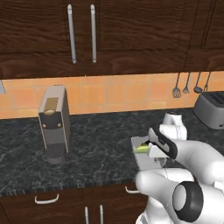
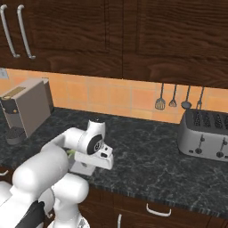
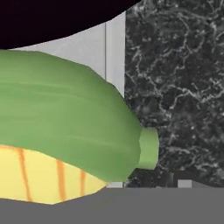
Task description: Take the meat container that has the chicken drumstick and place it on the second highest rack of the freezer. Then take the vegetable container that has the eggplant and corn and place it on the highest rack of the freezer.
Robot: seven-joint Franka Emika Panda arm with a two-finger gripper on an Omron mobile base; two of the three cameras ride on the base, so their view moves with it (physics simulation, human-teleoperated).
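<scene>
Vegetable container (image 1: 142,154), a pale tray on the dark marble counter (image 1: 96,148) near its front edge, lies mostly behind the arm, with bare stone open toward the coffee machine (image 1: 54,122) and toaster (image 2: 205,135). Close up, the hand view shows corn (image 3: 65,131), green husk over yellow kernels, against the tray wall. The gripper (image 2: 91,167) hangs right over the tray, its fingers hidden, so I cannot tell how they stand.
</scene>
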